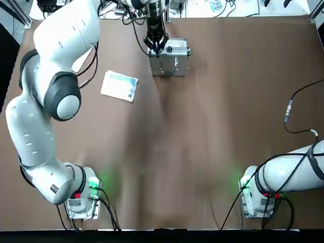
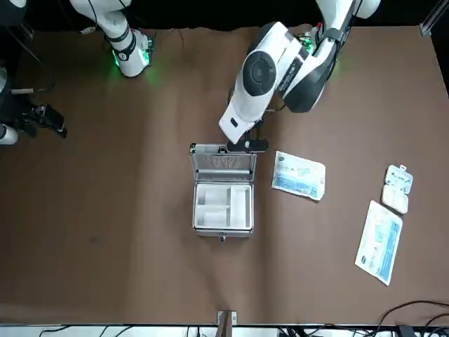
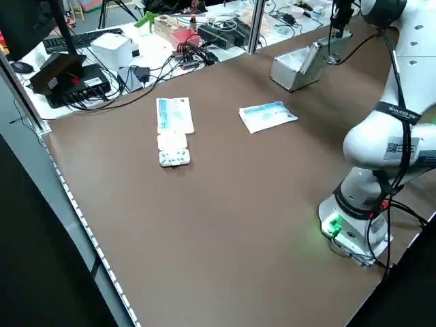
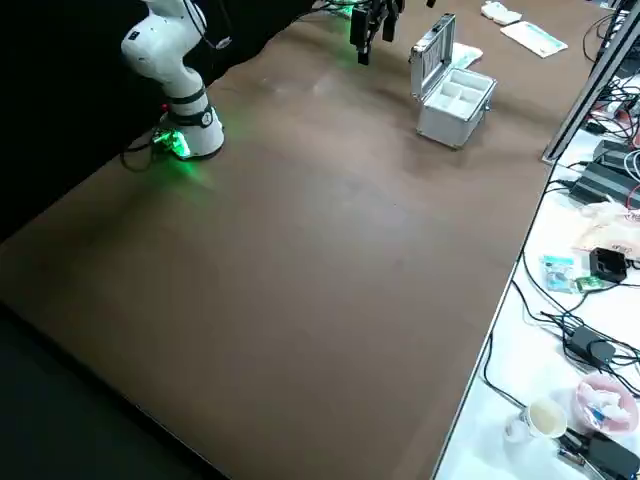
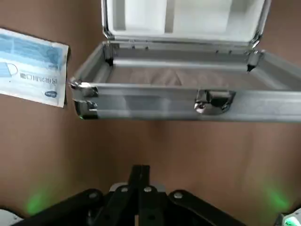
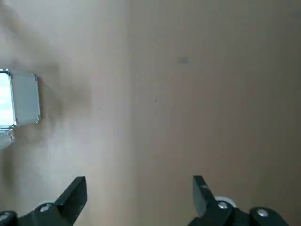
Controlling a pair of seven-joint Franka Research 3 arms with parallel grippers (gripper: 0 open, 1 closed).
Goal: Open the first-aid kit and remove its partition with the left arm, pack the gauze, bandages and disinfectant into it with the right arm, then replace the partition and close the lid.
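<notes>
Kit point(image 2: 222, 199) sits past the table's middle, lid point(image 2: 223, 161) upright, partition point(image 2: 223, 206) still inside. Left gripper point(image 5: 139, 175) pinched shut, empty, just behind the lid. Right gripper point(image 6: 136, 193) spread wide, parked. Risk: a nudge tips the lid shut or shoves the light kit.

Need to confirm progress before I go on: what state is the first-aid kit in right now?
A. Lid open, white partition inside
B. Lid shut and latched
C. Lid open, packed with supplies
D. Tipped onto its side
A: the first-aid kit stands with the lid raised and the white partition inside, its compartments empty.
</notes>
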